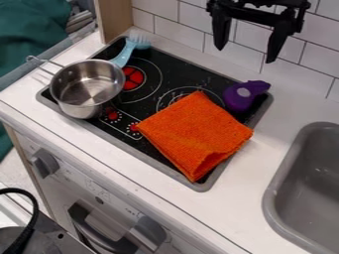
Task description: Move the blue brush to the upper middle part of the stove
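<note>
While seemingly at the approach step, bring the spread, empty gripper (245, 53) left and down to the blue brush (124, 54) at the back left corner of the stove (200, 187), beside the pot (74, 101).

shiny metal pot (87, 92), rough orange cloth (193, 135), glossy black stove (173, 73), matt grey sink (310, 183).

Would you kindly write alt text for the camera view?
A blue brush lies behind a metal pot on a toy stove, with an orange cloth and purple object to the right; an open gripper hangs above.
</note>
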Available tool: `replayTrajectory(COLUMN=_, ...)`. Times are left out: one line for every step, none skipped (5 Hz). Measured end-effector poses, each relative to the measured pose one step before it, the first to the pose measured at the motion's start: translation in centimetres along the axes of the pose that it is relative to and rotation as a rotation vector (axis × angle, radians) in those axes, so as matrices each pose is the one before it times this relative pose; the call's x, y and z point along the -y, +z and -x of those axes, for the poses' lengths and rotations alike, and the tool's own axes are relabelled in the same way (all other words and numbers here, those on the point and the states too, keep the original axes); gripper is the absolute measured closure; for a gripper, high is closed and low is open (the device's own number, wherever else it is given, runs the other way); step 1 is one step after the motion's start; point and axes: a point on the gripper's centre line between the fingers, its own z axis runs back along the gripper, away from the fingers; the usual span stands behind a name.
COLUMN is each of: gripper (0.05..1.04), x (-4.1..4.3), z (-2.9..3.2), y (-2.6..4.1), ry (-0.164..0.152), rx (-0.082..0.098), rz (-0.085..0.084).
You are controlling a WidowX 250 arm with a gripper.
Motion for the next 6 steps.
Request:
replayTrajectory(gripper=0.081, x=-0.152, z=0.196, y=-1.277, ry=-0.0050, rx=-0.0398, rz=-0.0116)
replayTrajectory(gripper=0.081, x=-3.236, z=-0.911, y=-0.028, ry=0.0336, rx=0.0109, rz=-0.0040)
replayTrajectory(gripper=0.082, x=-5.508, z=-0.957, y=-0.118, ry=0.0402, rx=0.0149, rz=-0.0200)
replayTrajectory(gripper=0.082, x=-4.216, z=-0.896, y=0.141, ry=0.0147, rx=0.0299, rz=-0.0212)
replayTrajectory(gripper=0.082, x=-3.858, z=-0.903, y=-1.450, ry=-0.0040, rx=0.0056, rz=-0.0169)
replayTrajectory(gripper=0.082, x=-1.560, z=-1.842, y=-1.151, ry=-0.0114, rx=-0.0014, rz=-0.0209)
